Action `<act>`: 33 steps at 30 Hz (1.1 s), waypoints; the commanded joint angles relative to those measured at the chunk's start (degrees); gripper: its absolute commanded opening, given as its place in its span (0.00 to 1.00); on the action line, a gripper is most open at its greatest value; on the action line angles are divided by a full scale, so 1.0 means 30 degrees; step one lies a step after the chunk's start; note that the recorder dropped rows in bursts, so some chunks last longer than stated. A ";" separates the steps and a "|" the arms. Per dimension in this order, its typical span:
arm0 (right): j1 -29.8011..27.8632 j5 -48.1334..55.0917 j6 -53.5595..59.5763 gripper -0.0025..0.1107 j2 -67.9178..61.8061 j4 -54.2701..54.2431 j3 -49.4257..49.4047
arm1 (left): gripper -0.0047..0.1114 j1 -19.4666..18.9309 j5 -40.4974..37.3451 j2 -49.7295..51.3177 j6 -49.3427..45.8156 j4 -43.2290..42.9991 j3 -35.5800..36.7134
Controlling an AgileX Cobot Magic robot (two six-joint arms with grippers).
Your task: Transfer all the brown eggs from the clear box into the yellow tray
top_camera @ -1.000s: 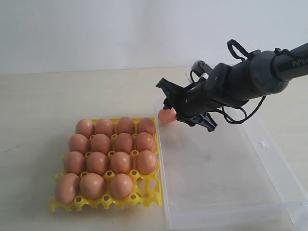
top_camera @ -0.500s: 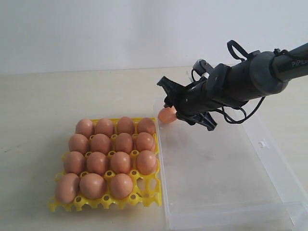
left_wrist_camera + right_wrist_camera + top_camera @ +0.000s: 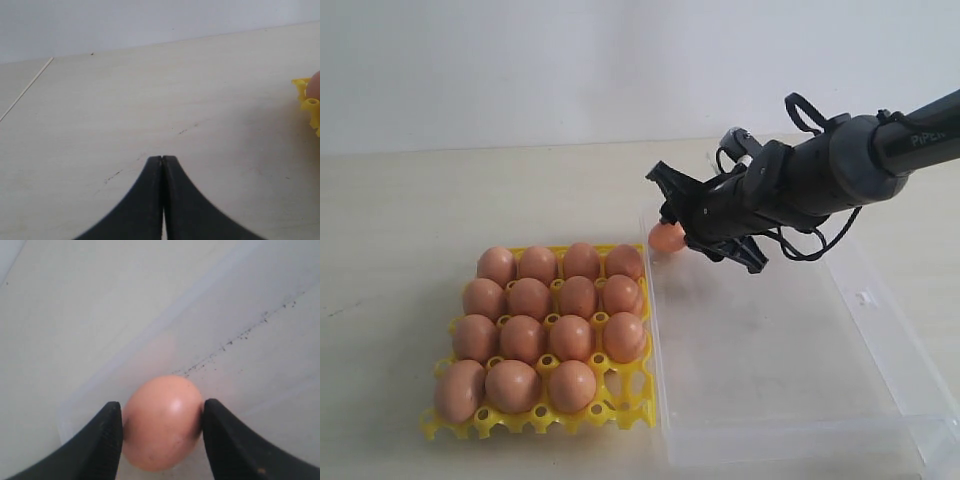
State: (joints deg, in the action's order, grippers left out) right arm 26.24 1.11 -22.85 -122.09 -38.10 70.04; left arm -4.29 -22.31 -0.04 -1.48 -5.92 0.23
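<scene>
My right gripper [image 3: 672,230] is shut on one brown egg [image 3: 667,237], down inside the far left corner of the clear box [image 3: 910,350]. In the right wrist view the egg [image 3: 161,421] sits squeezed between both black fingers [image 3: 107,440], below the box's rim. The box holds no other eggs that I can see. The yellow tray [image 3: 620,400] lies left of the box with several brown eggs [image 3: 530,298] in its cups; the near right cup stands free. My left gripper [image 3: 162,159] is shut and holds nothing, over bare table, with a tray corner [image 3: 309,105] at the edge of its view.
The pale table [image 3: 400,220] stretches to the left and behind the tray. A white wall rises at the back. The box has a small latch tab [image 3: 866,298] on its right rim.
The right arm has shifted very slightly with the egg still between the fingers down in the box corner. Tray and eggs have not moved.
</scene>
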 commanded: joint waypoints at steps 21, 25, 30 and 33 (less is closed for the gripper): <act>-0.0088 0.0173 0.0121 0.57 -0.0704 0.0307 -0.0104 | 0.04 0.0097 0.0172 0.0013 0.0041 0.0009 -0.0077; -0.0088 -0.0170 0.0040 0.55 -0.0734 0.0220 -0.0104 | 0.04 0.0097 0.0172 0.0013 0.0041 0.0009 -0.0077; -0.0088 -0.0471 -0.0380 0.53 -0.0734 0.0220 -0.0104 | 0.04 0.0097 0.0172 0.0013 0.0041 0.0009 -0.0077; -0.0088 -0.0505 -0.0380 0.53 -0.0734 0.0220 -0.0104 | 0.04 0.0097 0.0172 0.0013 0.0041 0.0009 -0.0077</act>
State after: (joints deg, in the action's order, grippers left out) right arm 26.24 -1.33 -24.13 -123.20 -38.00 70.24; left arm -4.29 -22.31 -0.04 -1.48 -5.92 0.23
